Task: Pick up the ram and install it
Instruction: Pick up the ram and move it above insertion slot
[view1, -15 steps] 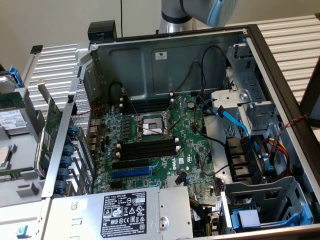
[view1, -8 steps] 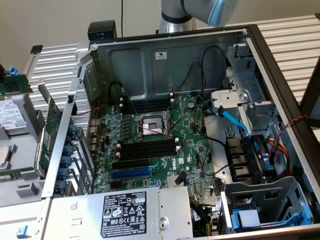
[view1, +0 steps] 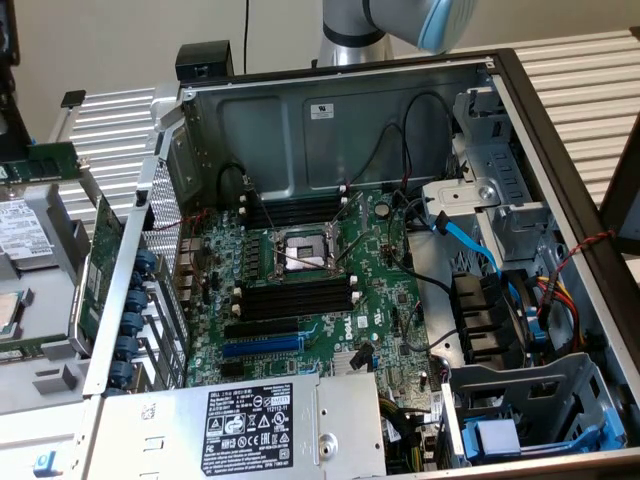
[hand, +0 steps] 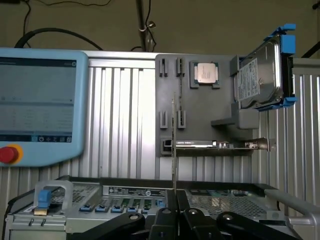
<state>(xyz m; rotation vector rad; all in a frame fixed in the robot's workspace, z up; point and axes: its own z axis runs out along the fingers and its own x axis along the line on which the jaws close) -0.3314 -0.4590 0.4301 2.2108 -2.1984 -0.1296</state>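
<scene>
gripper (hand: 174, 212) is clamped shut on the ram (hand: 174, 145), so pickup looks done imo. install's left: the black slots (view1: 297, 298) mid-motherboard look empty.

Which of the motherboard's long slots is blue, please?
The expansion slot in the exterior view, with a black slot just above it; the memory slots are black too, with white clips.

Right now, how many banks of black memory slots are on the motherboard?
2. One bank lies above the processor socket in the exterior view, the other below it. More may be hidden.
</scene>
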